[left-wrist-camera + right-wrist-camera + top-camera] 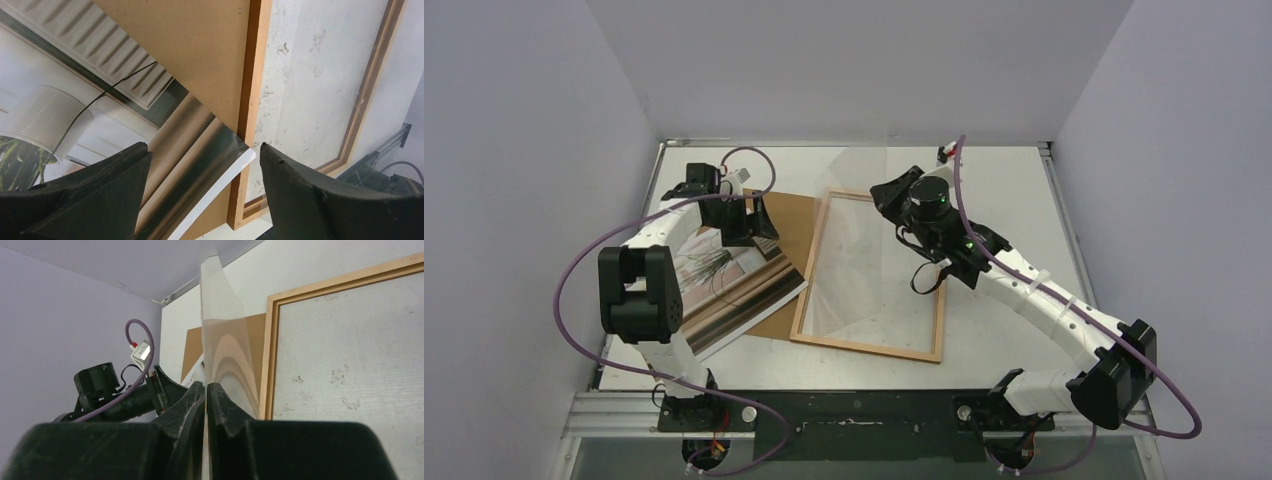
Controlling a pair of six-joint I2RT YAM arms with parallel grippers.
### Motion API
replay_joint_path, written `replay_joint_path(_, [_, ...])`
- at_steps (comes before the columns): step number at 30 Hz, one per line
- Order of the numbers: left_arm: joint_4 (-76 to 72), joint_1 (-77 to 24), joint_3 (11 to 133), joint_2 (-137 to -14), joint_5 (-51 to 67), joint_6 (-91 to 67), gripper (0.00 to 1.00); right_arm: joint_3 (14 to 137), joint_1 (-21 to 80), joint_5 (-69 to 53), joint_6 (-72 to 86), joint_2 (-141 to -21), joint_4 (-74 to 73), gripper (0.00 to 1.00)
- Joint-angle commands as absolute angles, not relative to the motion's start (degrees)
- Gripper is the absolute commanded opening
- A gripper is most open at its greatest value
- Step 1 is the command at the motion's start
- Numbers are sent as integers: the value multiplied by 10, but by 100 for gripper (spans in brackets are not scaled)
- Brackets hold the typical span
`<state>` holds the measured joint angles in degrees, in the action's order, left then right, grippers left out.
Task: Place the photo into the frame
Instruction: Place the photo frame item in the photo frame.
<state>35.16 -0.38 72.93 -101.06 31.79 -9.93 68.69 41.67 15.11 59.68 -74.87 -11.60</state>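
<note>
Pale grey speckled surface (1014,200), boxed in by plain lilac walls (524,150). Flat at its middle: thin rectangular reddish-brown wooden frame (869,347), with bare surface showing inside the rails.

Over to the photo, a large rectangular paper print of beige and brown bands with a green trailing plant (744,290). Face up just left of the frame, outside it, with one corner reaching the frame's left rail. Resting on a plain brown fibreboard backing sheet (792,222), likewise left of the frame and running up to that same rail.

Left hand (204,150) hovering over the print's corner nearest the frame. Released, black fingers (100,200) spread wide, nothing gripped between them. Contact with the paper: impossible to tell.

Right hand (206,386) above the frame's far end, clenched tight on a thin flexible clear sheet (222,340), pinched between both fingers. Held up over the frame, edge-on and bowed in the wrist view, with the brown backing showing through it.
</note>
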Motion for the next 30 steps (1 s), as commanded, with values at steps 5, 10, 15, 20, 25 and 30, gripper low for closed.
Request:
replay_joint_path(5, [312, -5, 723, -993, 329, -113, 78, 648, 403, 169, 634, -721, -21, 5])
replay_joint_path(10, [300, -12, 720, -996, 330, -124, 76, 632, 382, 148, 648, -717, -7, 5])
replay_joint_path(15, [279, -28, 716, -1000, 324, -123, 71, 627, 369, 141, 648, -717, -8, 5])
replay_joint_path(20, [278, -45, 725, -1019, 310, -122, 70, 604, 344, 123, 664, -713, -4, 5])
replay_joint_path(25, [272, -58, 728, -1029, 300, -121, 70, 615, 342, 115, 663, -718, -4, 5])
replay_joint_path(30, [238, -61, 724, -1041, 316, -130, 63, 618, 342, 111, 660, -716, -4, 5])
